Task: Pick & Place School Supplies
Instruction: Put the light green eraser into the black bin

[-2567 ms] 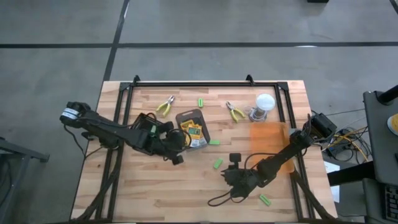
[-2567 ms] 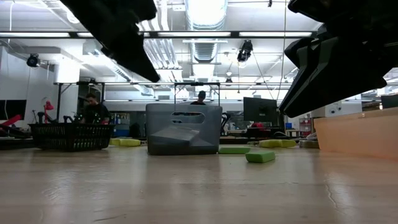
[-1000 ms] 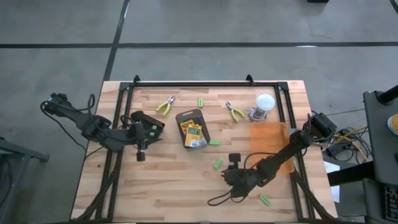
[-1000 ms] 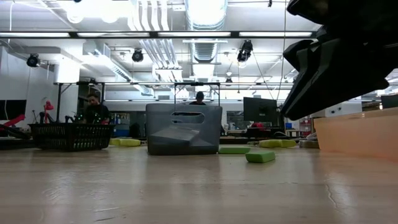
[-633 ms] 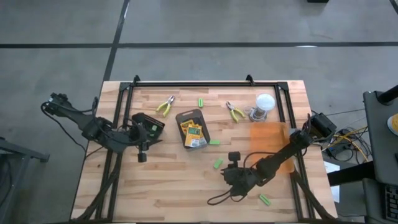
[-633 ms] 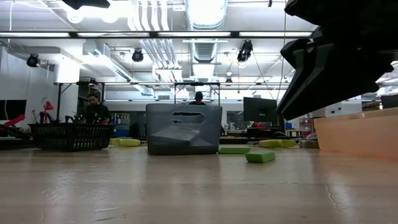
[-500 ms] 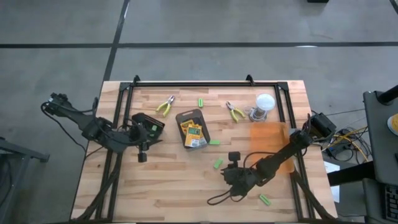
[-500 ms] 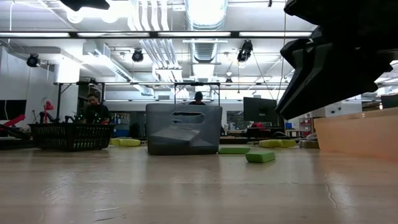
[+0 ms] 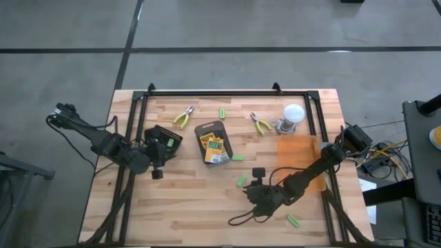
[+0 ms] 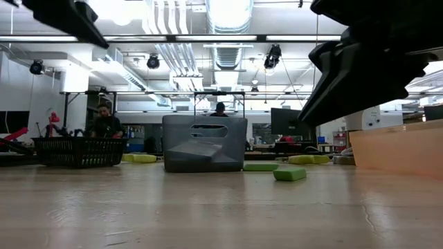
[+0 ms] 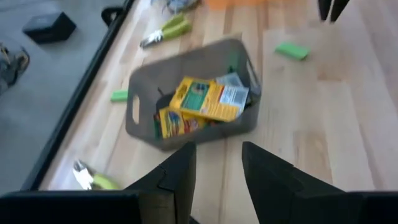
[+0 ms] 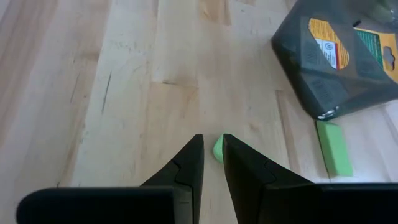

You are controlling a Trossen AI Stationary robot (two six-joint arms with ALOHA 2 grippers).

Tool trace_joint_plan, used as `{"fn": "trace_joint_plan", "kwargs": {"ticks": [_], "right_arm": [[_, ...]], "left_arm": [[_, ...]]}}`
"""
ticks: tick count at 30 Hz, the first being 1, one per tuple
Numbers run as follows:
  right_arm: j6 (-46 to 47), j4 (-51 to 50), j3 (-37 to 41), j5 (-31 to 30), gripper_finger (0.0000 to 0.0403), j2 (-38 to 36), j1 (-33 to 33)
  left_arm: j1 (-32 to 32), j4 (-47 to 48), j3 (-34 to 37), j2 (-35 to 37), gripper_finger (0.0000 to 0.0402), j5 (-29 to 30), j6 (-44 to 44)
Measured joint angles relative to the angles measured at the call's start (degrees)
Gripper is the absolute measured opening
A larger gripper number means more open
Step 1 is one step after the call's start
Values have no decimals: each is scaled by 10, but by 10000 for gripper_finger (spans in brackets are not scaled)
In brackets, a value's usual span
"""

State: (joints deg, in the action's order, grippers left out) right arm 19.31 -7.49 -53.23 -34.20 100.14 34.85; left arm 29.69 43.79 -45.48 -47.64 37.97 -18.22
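The left gripper had pulled back from the dark grey rectangular tray to the table's left side, fingers partly apart and empty, leaving the yellow-and-green crayon boxes in the tray. I'd say that placement was finished. The right gripper, nearly closed and holding nothing, had edged closer to a short bright-green stick just ahead of its fingertips.
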Motion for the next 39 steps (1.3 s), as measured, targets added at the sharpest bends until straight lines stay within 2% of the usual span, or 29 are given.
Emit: {"fn": "trace_joint_plan", "kwargs": {"ticks": [4, 9, 12, 15, 20, 33, 39], "right_arm": [[0, 1, 0, 0, 57, 0, 0], [0, 2, 0, 1, 57, 0, 0], [0, 2, 0, 1, 57, 0, 0], [0, 1, 0, 1, 57, 0, 0], [0, 2, 0, 1, 57, 0, 0], [0, 3, 0, 1, 57, 0, 0], [0, 4, 0, 1, 57, 0, 0]], "left_arm": [[0, 22, 18, 0, 136, -1, -73], [0, 51, 25, 0, 136, 8, -230], [-1, 69, 25, 0, 136, 37, -309], [-1, 79, 26, 0, 136, 60, -347], [-2, 89, 38, 0, 136, 61, -393], [-3, 94, 44, 0, 136, 71, -355], [-3, 93, 45, 0, 136, 66, -247]]}}
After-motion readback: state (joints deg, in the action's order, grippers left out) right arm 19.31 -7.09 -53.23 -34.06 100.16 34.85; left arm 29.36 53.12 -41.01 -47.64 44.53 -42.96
